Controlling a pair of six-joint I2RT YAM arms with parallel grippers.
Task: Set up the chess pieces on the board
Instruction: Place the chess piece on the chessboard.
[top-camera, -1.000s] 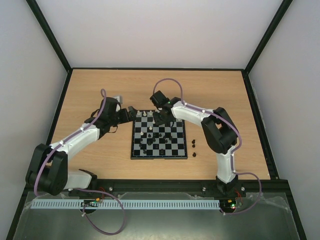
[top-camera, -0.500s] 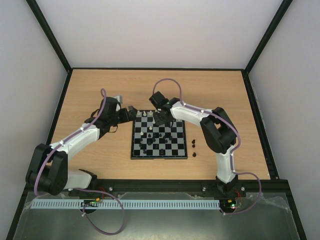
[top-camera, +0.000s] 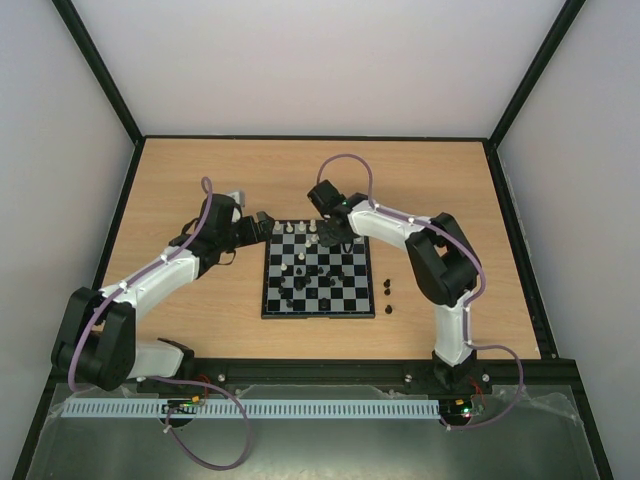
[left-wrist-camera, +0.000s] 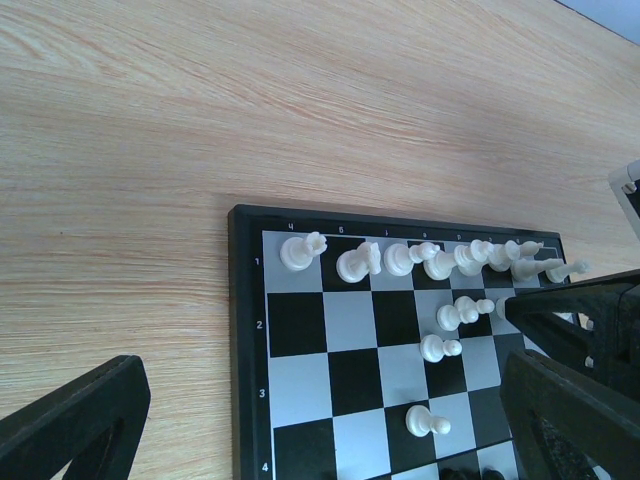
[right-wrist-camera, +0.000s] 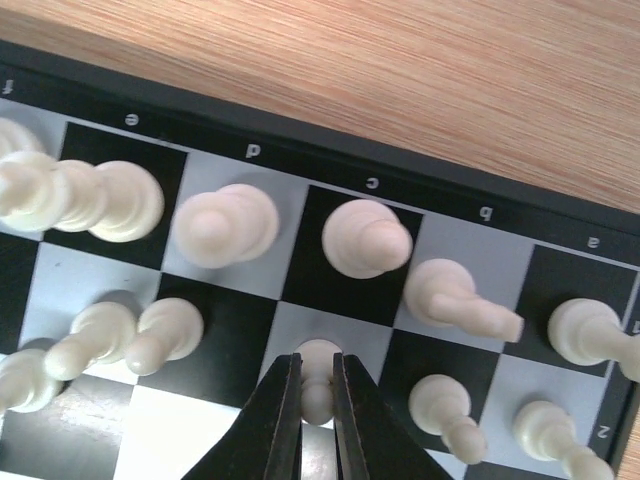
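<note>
The board (top-camera: 268, 300) lies mid-table with black and cream chess pieces on it. In the right wrist view, cream pieces (right-wrist-camera: 224, 224) stand in the far row and several pawns (right-wrist-camera: 440, 405) in the row in front of it. My right gripper (right-wrist-camera: 316, 378) is shut on a cream pawn (right-wrist-camera: 318, 352) over a pale square in that second row; I cannot tell if its base touches the board. My left gripper (top-camera: 262, 222) hangs open at the board's far left corner, holding nothing. In the left wrist view, its fingers (left-wrist-camera: 70, 420) straddle the left edge of the board (left-wrist-camera: 248, 340).
Three black pieces (top-camera: 388, 288) stand on the bare wood just right of the board. Black pieces (top-camera: 300, 290) are scattered over the board's middle and near rows. Black rails edge the table on all sides.
My right gripper has closed on the cream pawn and shifted a little to the right over the far rows. The left arm has not moved.
</note>
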